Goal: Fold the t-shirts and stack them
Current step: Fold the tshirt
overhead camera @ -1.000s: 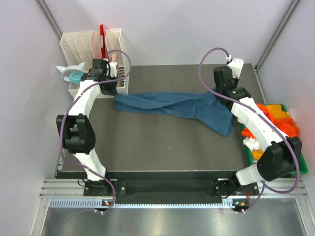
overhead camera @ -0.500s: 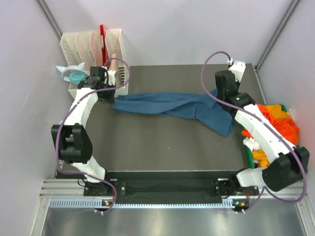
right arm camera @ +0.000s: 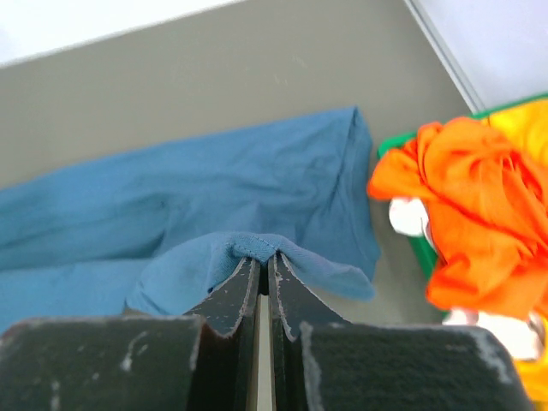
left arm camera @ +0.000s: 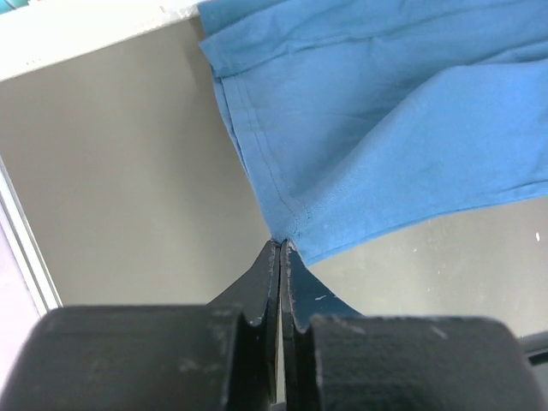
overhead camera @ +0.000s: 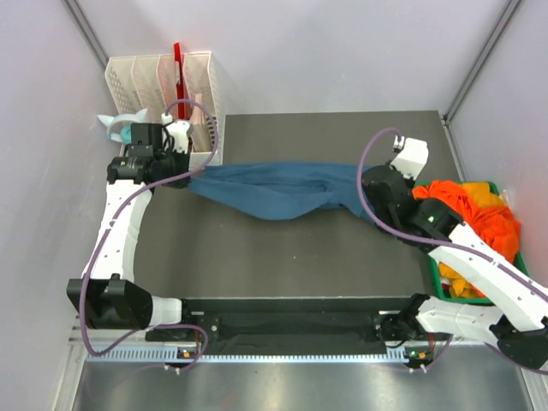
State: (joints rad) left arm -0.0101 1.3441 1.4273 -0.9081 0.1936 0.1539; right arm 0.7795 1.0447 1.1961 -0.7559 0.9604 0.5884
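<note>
The teal-blue t-shirt (overhead camera: 278,188) hangs stretched between my two grippers above the dark table (overhead camera: 282,248), sagging in the middle. My left gripper (overhead camera: 187,167) is shut on its left hem corner; in the left wrist view the gripper (left arm camera: 281,247) pinches the corner of the shirt (left arm camera: 385,128). My right gripper (overhead camera: 364,190) is shut on a fold at the shirt's right end; in the right wrist view the gripper (right arm camera: 262,257) pinches the shirt (right arm camera: 188,205). Orange t-shirts (overhead camera: 475,210) with yellow and white fabric lie heaped in the green bin (overhead camera: 432,276) at the right, and they show in the right wrist view (right arm camera: 467,205).
A white slotted organizer (overhead camera: 163,81) with a red item stands at the back left corner. A teal and white object (overhead camera: 120,128) sits beside it. Grey walls enclose the table on three sides. The bin's rim (right arm camera: 394,141) is close to the right gripper.
Both grippers have moved toward the near side and lifted the shirt. The shirt was already held stretched between them, its right flap spread out; now it is pulled taut between them, its right flap drawn up.
</note>
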